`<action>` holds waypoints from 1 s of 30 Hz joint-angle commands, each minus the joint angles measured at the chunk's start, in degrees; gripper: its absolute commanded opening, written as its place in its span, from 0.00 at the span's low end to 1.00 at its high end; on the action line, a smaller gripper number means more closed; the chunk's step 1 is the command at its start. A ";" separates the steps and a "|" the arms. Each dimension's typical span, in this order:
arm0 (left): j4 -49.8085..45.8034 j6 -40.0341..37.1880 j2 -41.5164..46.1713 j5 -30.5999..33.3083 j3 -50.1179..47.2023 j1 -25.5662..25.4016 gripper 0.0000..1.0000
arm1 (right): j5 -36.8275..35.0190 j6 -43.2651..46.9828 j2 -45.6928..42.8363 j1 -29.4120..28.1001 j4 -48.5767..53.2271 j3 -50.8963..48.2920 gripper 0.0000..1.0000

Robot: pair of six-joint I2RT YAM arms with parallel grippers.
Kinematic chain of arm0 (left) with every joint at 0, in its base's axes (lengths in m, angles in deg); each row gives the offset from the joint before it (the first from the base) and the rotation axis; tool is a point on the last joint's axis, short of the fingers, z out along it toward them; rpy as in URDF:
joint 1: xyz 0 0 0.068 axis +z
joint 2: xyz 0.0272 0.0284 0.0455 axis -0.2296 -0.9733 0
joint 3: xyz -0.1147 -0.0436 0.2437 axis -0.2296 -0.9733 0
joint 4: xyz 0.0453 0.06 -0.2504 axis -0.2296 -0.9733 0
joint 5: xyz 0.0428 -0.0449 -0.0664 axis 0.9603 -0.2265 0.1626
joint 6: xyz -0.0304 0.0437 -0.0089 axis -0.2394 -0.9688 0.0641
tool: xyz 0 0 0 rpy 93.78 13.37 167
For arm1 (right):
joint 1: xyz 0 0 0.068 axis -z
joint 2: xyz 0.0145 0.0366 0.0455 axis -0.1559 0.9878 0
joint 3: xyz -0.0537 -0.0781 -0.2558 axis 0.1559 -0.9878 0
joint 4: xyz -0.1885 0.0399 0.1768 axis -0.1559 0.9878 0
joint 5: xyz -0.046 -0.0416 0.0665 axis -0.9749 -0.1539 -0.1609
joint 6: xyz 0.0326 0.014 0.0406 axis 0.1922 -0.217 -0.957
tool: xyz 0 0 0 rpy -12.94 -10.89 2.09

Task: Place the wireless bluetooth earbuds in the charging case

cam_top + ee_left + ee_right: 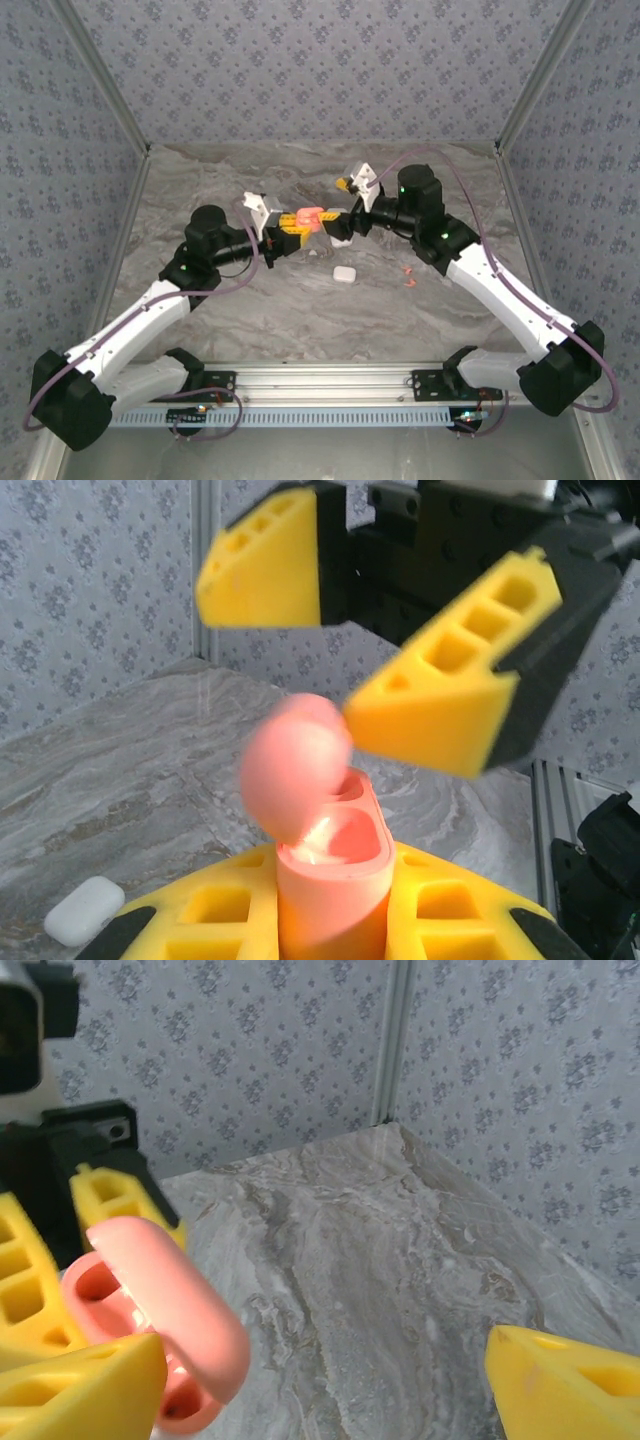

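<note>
A: Charging case (333,845)?
B: Clamped upright in the left gripper (333,910), lid open; up off the table (250,310).
A: Right gripper (355,640)?
B: Spread wide, just beside the lid; orange-red earbuds (408,272) down on the marble, near a white case (343,274).

Table (300,320): grey marbled top with pale veining, matte, and it runs back to the patterned walls on three sides. An aluminium rail (330,378) lies along the near edge.

Items lying directly on the top:
- White case (344,274) — small, rounded, lid closed, lying flat near the middle of the table. In the left wrist view it (84,910) sits at the lower left on the marbled surface (110,780), touching nothing.
- Orange-red earbuds (409,272) — tiny bits to the right of the white case and well apart from it; too small to make out their shape or how they lie.

In the right wrist view the far corner of the top (400,1260) is bare marble.
</note>
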 commanded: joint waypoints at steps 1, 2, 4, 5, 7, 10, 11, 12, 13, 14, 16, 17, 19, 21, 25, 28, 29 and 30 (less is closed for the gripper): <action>-0.42 -1.69 -0.19 -1.83 2.39 -0.49 0.03 | -0.46 0.79 0.60 0.79 0.79 2.82 0.85; -0.38 -1.67 -0.25 -1.72 2.34 -0.46 0.03 | -0.16 0.84 0.71 0.82 0.90 2.88 0.85; -0.38 -1.68 -0.34 -1.41 2.21 -0.50 0.03 | 0.51 0.71 0.56 0.92 1.13 2.88 0.85; -0.31 -1.60 -0.28 -1.13 2.13 -0.53 0.03 | 0.96 0.64 0.26 1.12 1.30 2.88 0.85; -0.28 -1.40 -0.18 -0.45 1.89 -0.53 0.03 | 1.55 0.29 -0.85 1.55 1.55 2.58 0.85; -0.56 -1.41 0.07 1.10 1.45 -0.52 0.02 | 0.68 -0.86 -3.85 2.63 2.53 1.12 0.86; -0.61 -1.32 0.16 1.43 1.19 -0.52 0.02 | -0.27 -1.45 -4.89 3.13 4.13 0.95 0.86; -0.49 -1.20 0.35 1.75 0.86 -0.50 0.02 | -2.06 -2.46 -5.78 3.67 6.34 1.02 0.86; -0.31 -1.09 0.51 1.82 0.65 -0.52 0.02 | -4.17 -3.86 -6.40 4.32 9.07 1.31 0.86; -0.24 -0.96 0.68 1.84 0.47 -0.50 0.02 | -6.70 -5.86 -6.90 5.30 13.02 1.73 0.87; 0.01 -0.72 1.13 2.00 0.01 -0.50 0.02 | -10.87 -9.89 -7.09 7.90 20.81 2.61 0.86; 0.15 -0.65 1.28 2.14 -0.23 -0.57 0.02 | -13.31 -11.90 -6.90 9.52 25.30 2.80 0.86; 0.07 -0.65 1.50 2.33 -0.42 -0.56 0.02 | -16.49 -15.27 -6.21 12.94 33.08 2.12 0.86; 0.04 -0.67 1.54 2.35 -0.66 -0.54 0.02 | -18.64 -18.17 -4.78 16.70 39.59 0.61 0.82; 0.15 -0.56 1.34 2.35 -0.80 -0.63 0.02 | -18.07 -22.53 -2.71 22.73 42.46 -5.28 0.74; 0.23 -0.55 1.15 2.32 -0.69 -0.61 0.02 | -17.70 -25.34 -1.70 24.97 38.40 -10.87 0.70; 0.20 -0.48 1.07 2.22 -0.73 -0.67 0.02 | -17.69 -26.06 -0.96 25.47 36.86 -12.43 0.68; 0.16 -0.41 1.06 2.26 -0.60 -0.64 0.02 | -17.78 -26.93 -0.06 25.89 35.30 -13.74 0.66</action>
